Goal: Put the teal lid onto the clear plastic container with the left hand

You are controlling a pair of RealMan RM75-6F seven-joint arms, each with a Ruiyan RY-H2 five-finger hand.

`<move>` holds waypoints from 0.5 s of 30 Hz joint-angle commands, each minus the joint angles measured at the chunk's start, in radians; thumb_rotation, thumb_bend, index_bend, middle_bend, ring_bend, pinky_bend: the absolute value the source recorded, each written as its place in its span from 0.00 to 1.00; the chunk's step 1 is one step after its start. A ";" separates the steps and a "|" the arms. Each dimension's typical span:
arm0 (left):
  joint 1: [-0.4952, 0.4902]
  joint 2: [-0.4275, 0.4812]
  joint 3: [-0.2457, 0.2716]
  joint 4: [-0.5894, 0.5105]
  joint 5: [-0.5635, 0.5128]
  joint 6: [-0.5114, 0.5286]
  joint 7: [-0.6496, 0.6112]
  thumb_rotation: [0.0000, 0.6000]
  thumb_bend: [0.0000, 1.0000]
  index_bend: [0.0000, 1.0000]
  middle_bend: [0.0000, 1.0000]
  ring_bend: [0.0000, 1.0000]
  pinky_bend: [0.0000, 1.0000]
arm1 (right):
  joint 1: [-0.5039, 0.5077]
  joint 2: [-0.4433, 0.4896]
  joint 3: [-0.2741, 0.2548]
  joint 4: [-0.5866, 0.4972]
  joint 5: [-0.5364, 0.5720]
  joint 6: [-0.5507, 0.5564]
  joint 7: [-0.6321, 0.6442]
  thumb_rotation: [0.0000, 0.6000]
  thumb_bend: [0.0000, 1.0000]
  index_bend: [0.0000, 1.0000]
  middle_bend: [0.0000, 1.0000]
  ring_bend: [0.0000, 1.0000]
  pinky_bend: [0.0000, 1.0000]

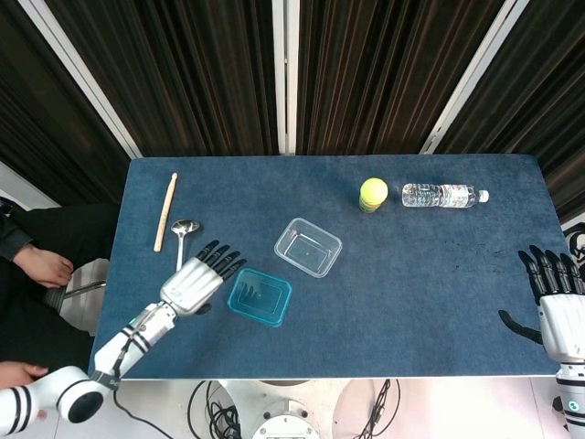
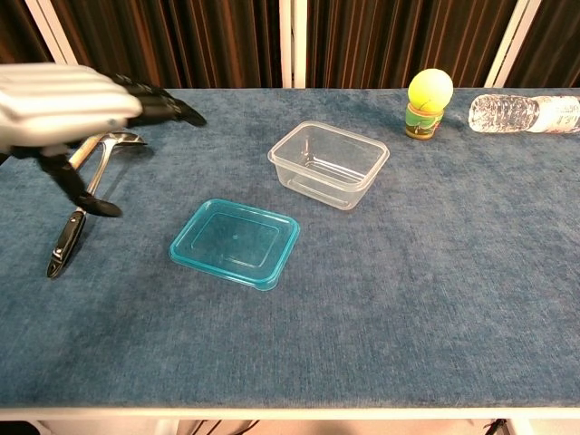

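Observation:
The teal lid (image 1: 260,296) (image 2: 236,242) lies flat on the blue table, near the front and left of centre. Just behind and to its right stands the clear plastic container (image 1: 308,247) (image 2: 328,164), uncovered and with nothing inside. My left hand (image 1: 198,279) (image 2: 68,107) hovers over the table just left of the lid, fingers spread and pointing toward it, holding nothing. At the table's right edge my right hand (image 1: 558,311) stays flat with fingers apart and nothing in it; only the head view shows it.
A metal ladle (image 1: 183,234) (image 2: 86,195) and a wooden stick (image 1: 165,211) lie at the left, partly under my left hand. A yellow-topped small jar (image 1: 373,194) (image 2: 428,103) and a lying water bottle (image 1: 443,195) (image 2: 526,112) sit at the back right.

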 commanded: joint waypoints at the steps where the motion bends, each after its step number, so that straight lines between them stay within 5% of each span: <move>1: -0.119 -0.112 -0.014 0.030 -0.190 -0.080 0.138 1.00 0.14 0.04 0.04 0.00 0.07 | 0.002 -0.003 0.001 0.006 0.001 -0.003 0.005 1.00 0.09 0.00 0.05 0.00 0.01; 15: -0.366 -0.285 0.088 0.054 -0.727 0.050 0.454 1.00 0.14 0.00 0.00 0.00 0.06 | -0.004 -0.019 -0.001 0.035 0.011 -0.004 0.035 1.00 0.09 0.00 0.05 0.00 0.01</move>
